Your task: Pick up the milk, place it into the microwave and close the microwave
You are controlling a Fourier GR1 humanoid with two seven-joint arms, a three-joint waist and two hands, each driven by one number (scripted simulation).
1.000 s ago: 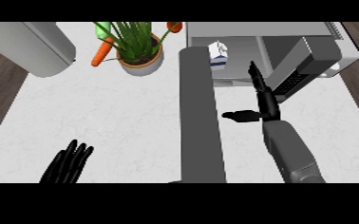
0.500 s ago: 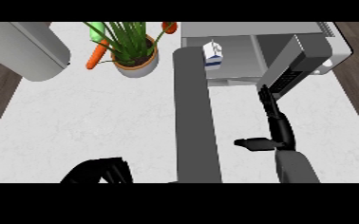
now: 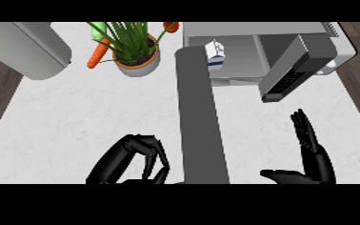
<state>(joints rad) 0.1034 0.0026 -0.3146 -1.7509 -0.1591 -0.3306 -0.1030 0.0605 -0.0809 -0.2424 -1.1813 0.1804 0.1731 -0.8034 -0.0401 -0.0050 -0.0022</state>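
While the milk (image 3: 216,55) is seen standing inside the open microwave (image 3: 295,33), its door (image 3: 290,71) is found just beside the curled, empty left hand; the right hand, straight-fingered and empty, lies farther off.

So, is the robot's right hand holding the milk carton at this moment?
No, the milk carton stands inside the open microwave, while the right hand is low near the view's edge with straight fingers, holding nothing.
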